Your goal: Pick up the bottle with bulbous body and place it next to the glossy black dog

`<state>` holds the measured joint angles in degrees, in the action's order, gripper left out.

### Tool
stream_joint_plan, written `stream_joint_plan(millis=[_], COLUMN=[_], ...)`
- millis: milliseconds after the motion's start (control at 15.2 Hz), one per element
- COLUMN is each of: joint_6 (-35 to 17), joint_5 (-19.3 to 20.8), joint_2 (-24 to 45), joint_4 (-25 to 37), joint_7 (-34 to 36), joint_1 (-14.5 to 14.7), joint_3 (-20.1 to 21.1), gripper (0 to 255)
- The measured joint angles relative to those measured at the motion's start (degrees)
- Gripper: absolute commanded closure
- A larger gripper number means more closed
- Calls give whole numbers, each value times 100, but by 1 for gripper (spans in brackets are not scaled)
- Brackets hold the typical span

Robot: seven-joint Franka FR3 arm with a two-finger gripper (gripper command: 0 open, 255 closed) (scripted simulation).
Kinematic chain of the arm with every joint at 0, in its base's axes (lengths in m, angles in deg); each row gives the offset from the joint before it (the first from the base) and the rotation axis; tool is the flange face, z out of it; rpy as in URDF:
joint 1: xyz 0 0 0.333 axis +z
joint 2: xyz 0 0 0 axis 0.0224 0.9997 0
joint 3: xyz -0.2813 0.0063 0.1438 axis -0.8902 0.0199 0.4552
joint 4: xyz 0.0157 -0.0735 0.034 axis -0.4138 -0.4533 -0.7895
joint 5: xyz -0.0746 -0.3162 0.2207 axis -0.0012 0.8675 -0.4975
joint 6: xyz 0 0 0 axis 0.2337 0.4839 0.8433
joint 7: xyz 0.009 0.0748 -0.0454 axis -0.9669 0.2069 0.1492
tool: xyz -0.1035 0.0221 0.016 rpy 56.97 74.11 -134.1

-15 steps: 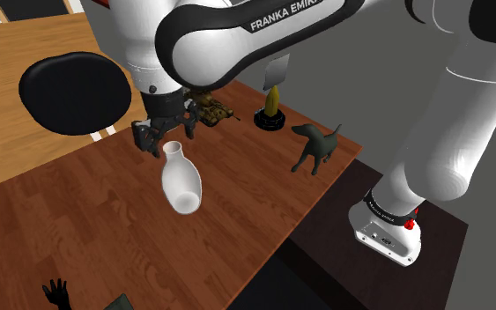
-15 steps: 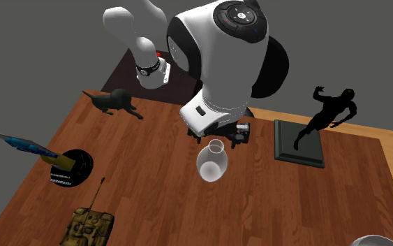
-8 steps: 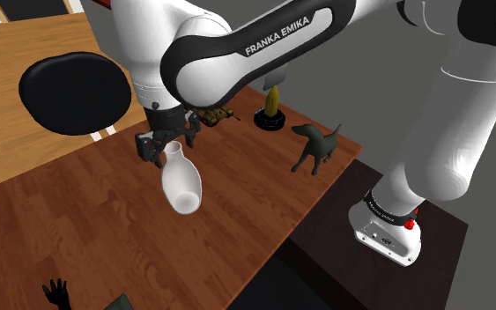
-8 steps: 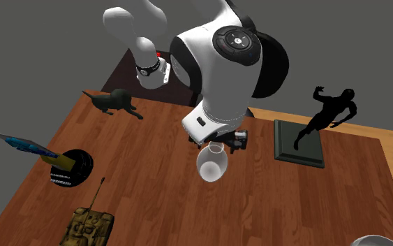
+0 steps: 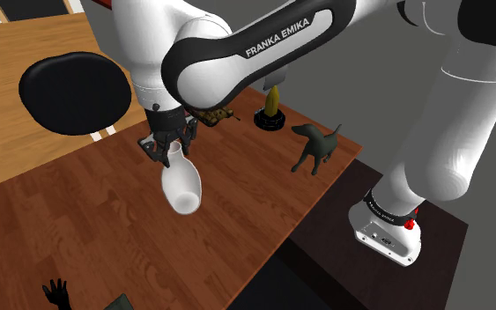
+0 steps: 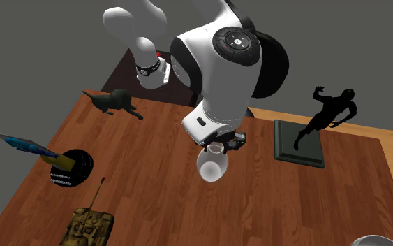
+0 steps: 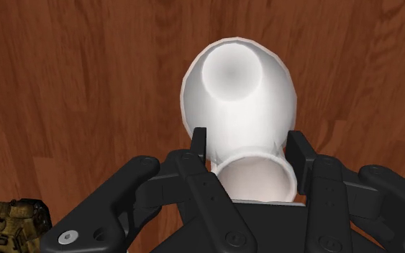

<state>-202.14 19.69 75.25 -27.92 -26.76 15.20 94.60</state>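
Shoulder view, left to right: a black round seat (image 5: 74, 91) is sitting beyond the table (image 5: 78, 211). The gripper (image 5: 172, 151) is hanging over the white bottle (image 5: 181, 183), which is standing upright mid-table. The tank (image 5: 216, 114) is sitting at the bottle's 1 o'clock. The black dog (image 5: 314, 147) is standing at its 2 o'clock, well apart, near the table edge.

The second exterior view is adding a rocket model (image 6: 27, 145) on a black disc at the bottle's 9 o'clock and a black man figure (image 6: 331, 112) at its 2 o'clock.

The wrist view is showing the claw partly open. Its fingers (image 7: 199, 144) are bracketing the bottle's neck, with a thin gap at one side, gripping nothing.
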Motion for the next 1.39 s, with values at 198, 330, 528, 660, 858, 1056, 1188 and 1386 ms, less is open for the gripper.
stream_joint_plan(millis=[198,330,528,660,858,1056,1188,1386], joint_6=[1,1,0,78,268,490,614,853], joint_5=[0,0,0,-21,-72,-122,-150,-178], joint_2=[-1,-2,-2,-25,-96,-162,-200,-236], joint_4=[-1,-1,-2,53,186,353,447,657], joint_7=[1,1,0,-22,-56,-89,-113,-128], joint_1=[0,0,-1,-9,-17,-22,-28,-21], joint_3=[0,0,0,2,17,31,35,48], gripper=[255,255,255,255,255,255,255,255])
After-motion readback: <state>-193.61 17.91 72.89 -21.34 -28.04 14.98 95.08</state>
